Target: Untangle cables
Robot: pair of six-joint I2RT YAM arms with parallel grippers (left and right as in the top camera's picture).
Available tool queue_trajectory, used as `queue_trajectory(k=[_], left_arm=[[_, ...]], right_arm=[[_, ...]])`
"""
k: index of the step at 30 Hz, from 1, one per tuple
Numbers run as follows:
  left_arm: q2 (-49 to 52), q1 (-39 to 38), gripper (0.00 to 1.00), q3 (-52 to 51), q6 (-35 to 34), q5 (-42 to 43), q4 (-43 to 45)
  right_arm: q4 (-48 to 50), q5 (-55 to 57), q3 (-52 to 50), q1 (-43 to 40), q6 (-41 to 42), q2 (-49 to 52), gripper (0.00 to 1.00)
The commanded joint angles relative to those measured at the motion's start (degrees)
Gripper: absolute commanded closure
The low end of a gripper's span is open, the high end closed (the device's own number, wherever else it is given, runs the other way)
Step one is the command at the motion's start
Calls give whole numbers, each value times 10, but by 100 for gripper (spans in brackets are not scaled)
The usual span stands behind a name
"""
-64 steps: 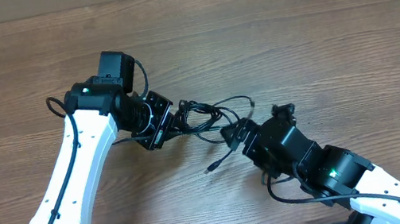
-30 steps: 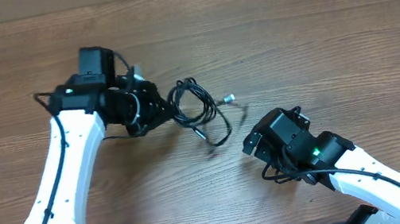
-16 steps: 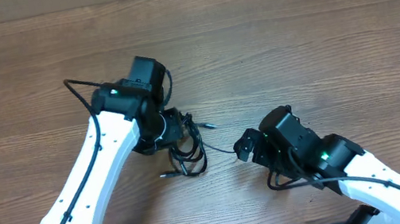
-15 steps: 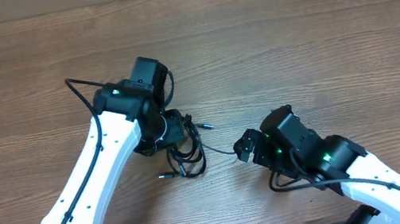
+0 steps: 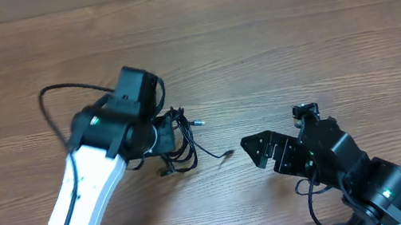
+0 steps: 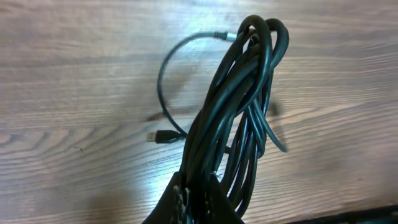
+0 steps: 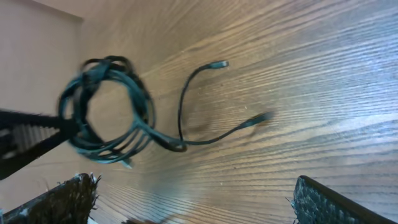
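1. My left tool is gripping the cables, closed tightly on the bunched loops.
2. The cables are hanging as one dark coil from the left tool, left of the middle of the desk. Two loose ends with small plug tips are trailing out to the right.
3. My right tool is standing wide open and holding nothing, well apart from the coil.
4. Compared with half a second ago, the right tool is now further to the right, and the loose end is no longer reaching it. The left arm is now lying more to the left, while the coil is staying almost in the same place.
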Motion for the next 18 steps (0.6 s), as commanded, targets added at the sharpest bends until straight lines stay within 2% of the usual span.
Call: queue_trajectory(k=[1,8,14,18], left_arm=[[-77,-2,96,15,13,1,-2],[-159,-2,96,15,12,-65,-19],[-182,-2,96,14,10,-3,-43],[-182,-2,96,14,5,10,-43]], right_arm=[[-7,9,10,0,-11,-6,0],[-16,2,10,0,-10,-5,0],[-29,-24,10,0,-10,-5,0],[-45,-27,10,0,-11,-2,0]])
